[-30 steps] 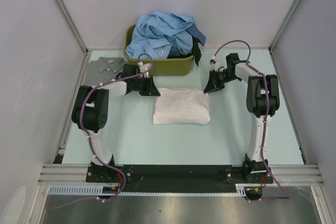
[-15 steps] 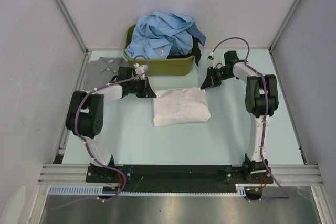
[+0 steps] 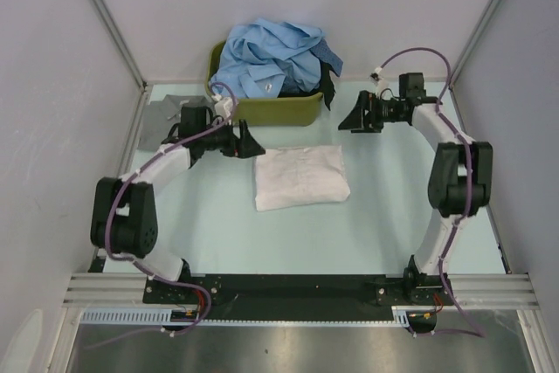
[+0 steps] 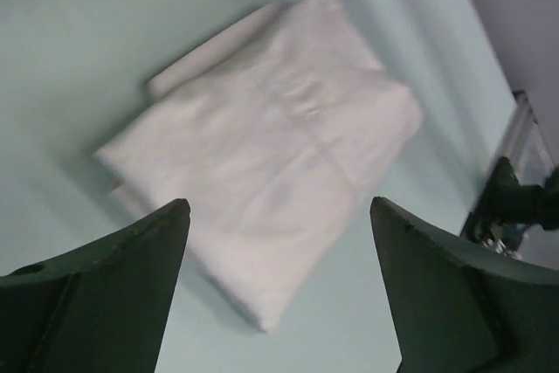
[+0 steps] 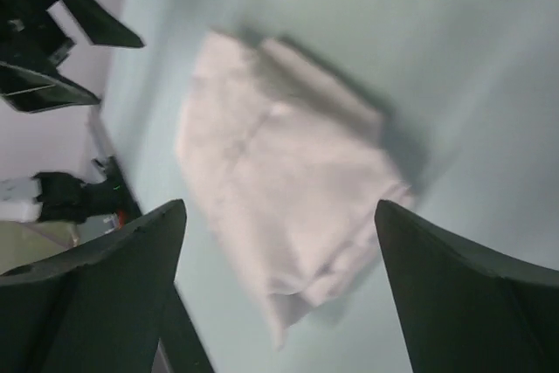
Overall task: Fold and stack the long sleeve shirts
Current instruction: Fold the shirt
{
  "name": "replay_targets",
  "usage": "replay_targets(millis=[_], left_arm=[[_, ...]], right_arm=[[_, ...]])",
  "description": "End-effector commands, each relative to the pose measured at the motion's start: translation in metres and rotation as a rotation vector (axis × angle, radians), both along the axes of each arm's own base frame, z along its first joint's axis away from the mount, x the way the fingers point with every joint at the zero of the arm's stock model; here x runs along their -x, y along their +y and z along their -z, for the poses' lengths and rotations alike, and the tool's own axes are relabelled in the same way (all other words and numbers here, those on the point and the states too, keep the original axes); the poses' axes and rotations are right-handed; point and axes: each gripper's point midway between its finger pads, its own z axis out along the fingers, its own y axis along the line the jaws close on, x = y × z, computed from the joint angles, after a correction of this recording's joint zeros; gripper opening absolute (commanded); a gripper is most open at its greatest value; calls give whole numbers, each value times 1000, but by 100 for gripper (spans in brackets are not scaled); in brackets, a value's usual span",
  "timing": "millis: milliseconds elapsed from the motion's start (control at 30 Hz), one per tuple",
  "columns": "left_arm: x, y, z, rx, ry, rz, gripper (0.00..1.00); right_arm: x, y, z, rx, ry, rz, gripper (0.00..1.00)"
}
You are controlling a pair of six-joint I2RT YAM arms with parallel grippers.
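Pale green worktop carries a folded white cloth shirt at its centre. Left end effector and right end effector hover near its far corners. Both wrist views show fingers apart, gripping nothing. The top view shows the olive-green plastic tub of light blue shirts and the grey shirt at far left.

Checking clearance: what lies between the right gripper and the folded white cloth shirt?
Only bare pale-green table separates right gripper and folded white cloth shirt, per the top view.
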Motion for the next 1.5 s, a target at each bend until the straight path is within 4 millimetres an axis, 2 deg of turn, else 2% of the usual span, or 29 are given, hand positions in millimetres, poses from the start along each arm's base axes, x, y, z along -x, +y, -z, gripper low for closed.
replay_targets(millis=[0, 33, 67, 100, 167, 233, 267, 300, 367, 467, 500, 533, 567, 600, 633, 700, 800, 833, 900, 933, 967, 1033, 1133, 1200, 1233, 1333, 1400, 1433, 1467], left_arm=[[30, -70, -56, 184, -127, 184, 91], [31, -79, -49, 208, -94, 180, 94], [29, -92, -30, 246, 28, 146, 95], [17, -101, -36, 302, -11, 134, 98], [7, -111, -25, 387, 107, 64, 98], [-6, -112, 7, 398, 155, 4, 95], [-11, -109, 16, 397, 174, -18, 95], [-15, -103, 43, 368, 226, -71, 94], [-25, -83, 69, 342, 269, -163, 93], [-33, -55, 99, 285, 279, -229, 93], [-32, -51, 101, 273, 286, -222, 93], [-30, -53, 81, 295, 255, -170, 93], [-27, -54, 70, 286, 195, -118, 93], [-17, -56, 62, 273, 198, -74, 93], [-5, -59, 31, 288, 137, -10, 94], [23, -68, 12, 280, 120, 78, 93], [64, -80, -11, 297, 118, 145, 93], [85, -87, -5, 307, 180, 158, 93], [99, -96, -5, 321, 183, 167, 93], [108, -97, 8, 313, 226, 160, 93], [113, -98, 18, 311, 276, 145, 93], [110, -90, 58, 268, 376, 45, 93], [110, -75, 104, 243, 509, -44, 93], [118, -61, 135, 180, 599, -91, 92], [117, -51, 140, 176, 611, -115, 91], [131, -40, 138, 155, 616, -94, 89], [142, -43, 123, 166, 577, -15, 89], [139, -45, 104, 182, 510, 19, 90], [141, -45, 94, 182, 494, 36, 89]], right_arm=[[64, 60, -48, -251, 137, -86, 97], [58, 70, -48, -282, 60, -102, 97], [61, 83, -42, -301, 93, -111, 97], [61, 89, -34, -324, 158, -97, 96], [48, 92, -1, -318, 203, -71, 95], [32, 89, 17, -307, 203, -47, 94], [25, 87, 44, -297, 261, -27, 93], [18, 82, 55, -291, 275, -7, 93], [9, 73, 86, -266, 328, 35, 92], [-3, 62, 105, -233, 322, 36, 92], [-6, 64, 96, -239, 303, 11, 92], [5, 66, 89, -225, 363, -10, 92], [6, 67, 73, -220, 310, -50, 93], [8, 69, 39, -228, 239, -81, 93], [18, 70, 20, -231, 237, -97, 95], [43, 71, -23, -257, 196, -140, 95], [84, 78, -40, -275, 250, -180, 95], [107, 81, -35, -278, 284, -193, 96], [131, 93, -24, -274, 317, -221, 96], [145, 93, -2, -262, 381, -213, 96], [148, 94, 14, -248, 411, -197, 96], [148, 89, 45, -224, 462, -167, 95], [154, 70, 121, -140, 579, -121, 92], [162, 54, 142, -109, 673, -92, 90], [164, 46, 155, -78, 680, -93, 89], [165, 24, 155, -40, 697, -72, 86], [153, 16, 135, -24, 652, -67, 84], [147, 14, 128, -4, 635, -62, 82], [135, 14, 105, 6, 550, -87, 80]])
